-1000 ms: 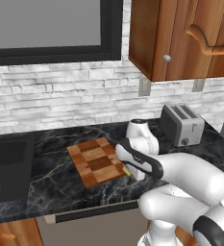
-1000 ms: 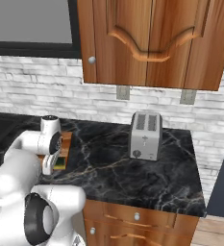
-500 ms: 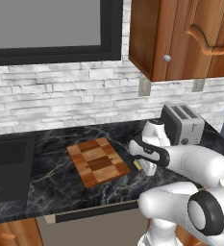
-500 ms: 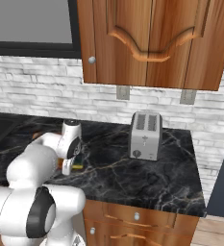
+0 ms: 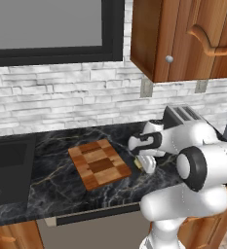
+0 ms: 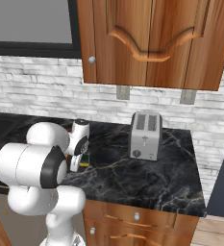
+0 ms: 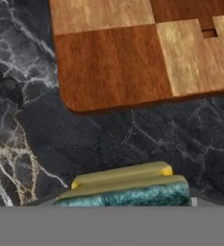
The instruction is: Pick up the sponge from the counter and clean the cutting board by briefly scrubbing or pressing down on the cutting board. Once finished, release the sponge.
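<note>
Put-down step: gripper low over sponge beside cutting board, finger spread untellable; next, release sponge, move away.

Glossy white rounded arm with dark joints.

Behind my worktop runs a wall of pale stacked stone, with two grey outlets set in it; above hang warm wooden cupboards with a round silver knob; a dark-framed window sits to the left; a dark sink lies at the far left end; wooden drawers stand below; a silver toaster stands near the wall.
</note>
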Motion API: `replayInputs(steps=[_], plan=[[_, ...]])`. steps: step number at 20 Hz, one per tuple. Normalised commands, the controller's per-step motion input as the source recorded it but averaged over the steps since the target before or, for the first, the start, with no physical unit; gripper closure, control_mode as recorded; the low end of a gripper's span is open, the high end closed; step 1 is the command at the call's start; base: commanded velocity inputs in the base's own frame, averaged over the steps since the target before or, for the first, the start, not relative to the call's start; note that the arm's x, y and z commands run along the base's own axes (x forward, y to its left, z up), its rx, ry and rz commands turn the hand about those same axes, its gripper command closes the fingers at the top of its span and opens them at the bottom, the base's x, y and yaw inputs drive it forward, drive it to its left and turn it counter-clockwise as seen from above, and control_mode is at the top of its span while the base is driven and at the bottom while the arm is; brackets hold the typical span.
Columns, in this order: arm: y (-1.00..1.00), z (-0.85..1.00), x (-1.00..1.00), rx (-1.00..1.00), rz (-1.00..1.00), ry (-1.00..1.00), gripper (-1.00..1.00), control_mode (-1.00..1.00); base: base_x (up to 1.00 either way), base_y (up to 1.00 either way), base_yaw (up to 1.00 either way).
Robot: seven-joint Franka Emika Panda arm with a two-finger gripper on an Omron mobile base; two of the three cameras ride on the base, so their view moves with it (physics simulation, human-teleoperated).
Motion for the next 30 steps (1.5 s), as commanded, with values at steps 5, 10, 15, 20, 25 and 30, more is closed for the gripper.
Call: replayInputs(steps=[5,10,15,20,25,30], plan=[[0.00,-0.11,0.17,0.02,0.00,0.00,-1.00,-1.00,0.00,0.00,0.00],[0.00,0.11,-0.07,0.02,0.00,-0.02,-1.00,-1.00,0.00,0.00,0.00],[0.00,0.47,-0.25,0.01,0.00,-0.03,-1.00,-1.00,0.00,0.00,0.00],[0.00,0.58,-0.60,0.03,0.00,-0.04,-1.00,-1.00,0.00,0.00,0.00],[0.02,0.59,-0.73,0.04,0.00,-0.01,-1.00,-1.00,0.00,0.00,0.00],[0.24,0.42,-0.77,0.01,0.00,0.00,-1.00,-1.00,0.00,0.00,0.00]])
